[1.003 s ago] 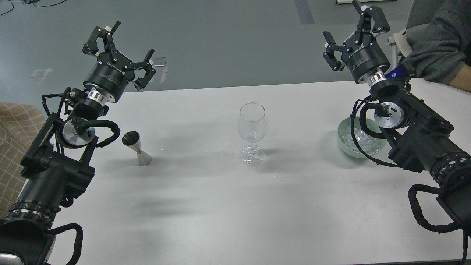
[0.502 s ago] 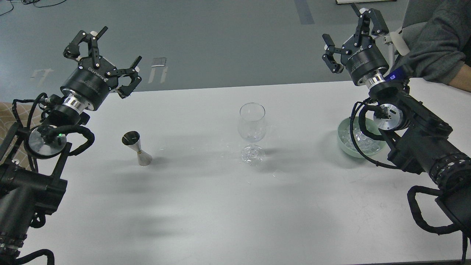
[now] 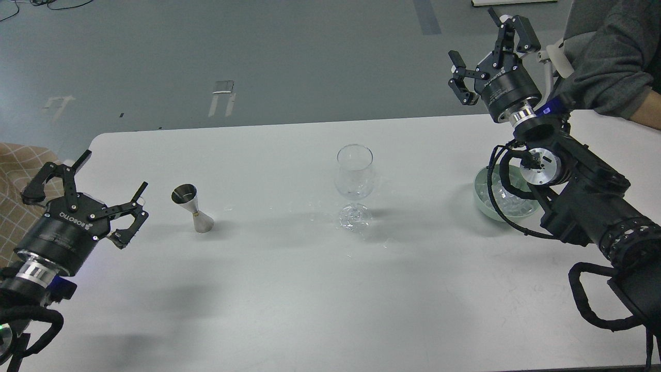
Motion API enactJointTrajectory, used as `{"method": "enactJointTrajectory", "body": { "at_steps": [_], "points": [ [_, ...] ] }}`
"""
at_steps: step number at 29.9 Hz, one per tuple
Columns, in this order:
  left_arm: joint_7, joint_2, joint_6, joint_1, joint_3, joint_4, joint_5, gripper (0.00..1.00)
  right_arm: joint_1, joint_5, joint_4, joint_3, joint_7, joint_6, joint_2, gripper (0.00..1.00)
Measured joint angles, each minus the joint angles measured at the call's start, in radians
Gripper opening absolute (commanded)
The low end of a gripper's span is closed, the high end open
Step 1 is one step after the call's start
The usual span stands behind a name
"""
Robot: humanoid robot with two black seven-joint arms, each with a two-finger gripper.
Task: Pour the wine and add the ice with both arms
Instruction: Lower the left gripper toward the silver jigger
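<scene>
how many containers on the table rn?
3. Jigger stands at left, near the left gripper. Wine glass stands mid-table. Green bowl holding ice sits at right, partly hidden by the right arm.

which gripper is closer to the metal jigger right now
Left. The left gripper sits open just to the left of the jigger, well above the table. The right gripper is open too, far across on the right, past the wine glass.
</scene>
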Motion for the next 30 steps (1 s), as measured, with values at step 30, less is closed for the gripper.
{"method": "enactJointTrajectory", "body": {
  "at_steps": [30],
  "points": [
    [0.082,-0.395,0.133,-0.090,-0.013,0.262,0.066,0.97,-0.011,0.000,0.001,-0.001,0.000,0.000,-0.001,1.00]
  ]
}}
